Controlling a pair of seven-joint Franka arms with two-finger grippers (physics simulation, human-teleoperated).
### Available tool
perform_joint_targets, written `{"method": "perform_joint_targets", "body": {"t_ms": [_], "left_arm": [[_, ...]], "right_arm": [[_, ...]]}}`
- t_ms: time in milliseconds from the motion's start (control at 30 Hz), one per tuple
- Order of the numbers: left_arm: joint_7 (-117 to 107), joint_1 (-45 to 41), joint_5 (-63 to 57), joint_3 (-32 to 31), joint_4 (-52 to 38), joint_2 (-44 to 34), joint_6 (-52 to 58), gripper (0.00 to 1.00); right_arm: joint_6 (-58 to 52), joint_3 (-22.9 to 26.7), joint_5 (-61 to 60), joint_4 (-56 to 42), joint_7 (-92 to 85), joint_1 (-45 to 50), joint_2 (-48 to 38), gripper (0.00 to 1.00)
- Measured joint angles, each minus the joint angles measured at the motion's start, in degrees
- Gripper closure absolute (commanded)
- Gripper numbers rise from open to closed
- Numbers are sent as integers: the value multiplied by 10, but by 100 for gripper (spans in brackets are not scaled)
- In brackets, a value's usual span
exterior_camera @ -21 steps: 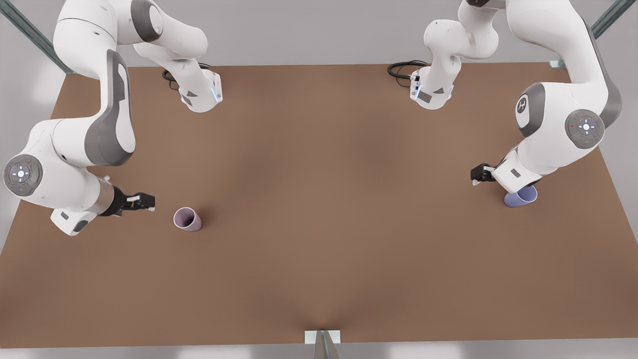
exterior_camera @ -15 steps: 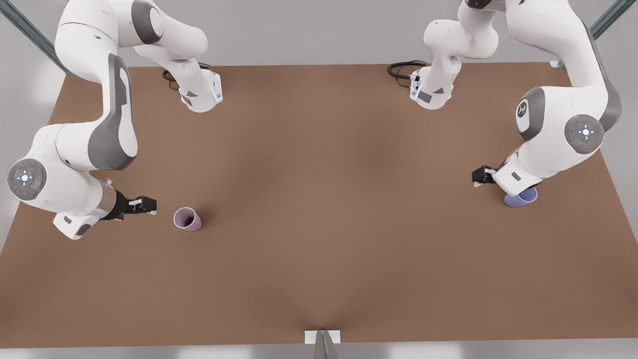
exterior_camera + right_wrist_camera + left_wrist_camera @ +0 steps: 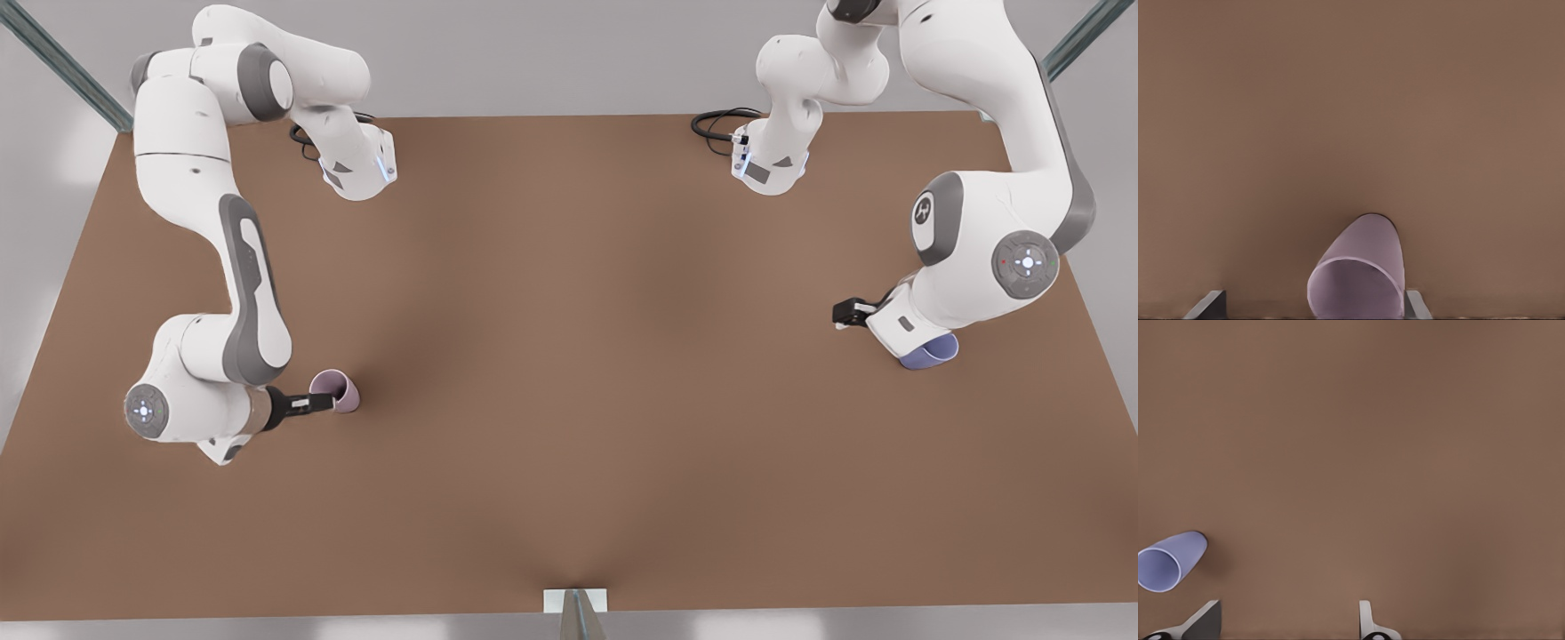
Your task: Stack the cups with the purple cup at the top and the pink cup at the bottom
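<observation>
- Right gripper (image 3: 322, 402): has dropped and slid in from well short of the pink cup (image 3: 336, 391) to its rim, over the last half second or so. In the right wrist view the cup (image 3: 1359, 277) sits between the fingers (image 3: 1414, 303): one finger touches or nearly touches the wall, the other stands apart. Jaws wide, nothing held.
- Pink cup: same spot on the table (image 3: 569, 400) as before, upright as far as I can tell, mouth towards the wrist camera. The approach has not disturbed it.
- Meaning: approach on the pink cup looks finished; closing is the step in hand. The off-centre fit could nudge the cup sideways as the jaws close.
- Left gripper (image 3: 852, 313): shifted only slightly. It hangs over bare table with the purple cup (image 3: 928, 353) just beside it, under the wrist housing, not between the fingers. In the left wrist view the cup (image 3: 1168, 560) is off to one side, outside the finger (image 3: 1366, 620) span. Jaws open, empty.
- Meaning: the left arm needs a sideways correction before it can grasp. Stacking not yet begun; cups well apart.
</observation>
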State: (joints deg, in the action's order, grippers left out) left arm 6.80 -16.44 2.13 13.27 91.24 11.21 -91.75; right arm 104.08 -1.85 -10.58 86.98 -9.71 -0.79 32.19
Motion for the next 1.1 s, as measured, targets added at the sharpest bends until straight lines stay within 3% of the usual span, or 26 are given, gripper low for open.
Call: {"method": "perform_joint_targets", "body": {"t_ms": [167, 567, 633, 667, 700, 1100], "left_arm": [[2, 0, 0, 0, 0, 2, 3, 0], [4, 0, 0, 0, 0, 0, 14, 0], [5, 0, 0, 0, 0, 0, 15, 0], [5, 0, 0, 0, 0, 0, 15, 0], [5, 0, 0, 0, 0, 0, 16, 0], [6, 0, 0, 0, 0, 0, 20, 0]], "right_arm": [[41, 0, 18, 91, 6, -2, -43, 0], [113, 15, 43, 97, 13, -15, 15, 1], [119, 14, 43, 97, 14, -13, 22, 58], [121, 13, 43, 97, 14, -12, 24, 70], [123, 12, 41, 97, 13, -12, 26, 75], [128, 9, 42, 77, 11, -4, 25, 79]]}}
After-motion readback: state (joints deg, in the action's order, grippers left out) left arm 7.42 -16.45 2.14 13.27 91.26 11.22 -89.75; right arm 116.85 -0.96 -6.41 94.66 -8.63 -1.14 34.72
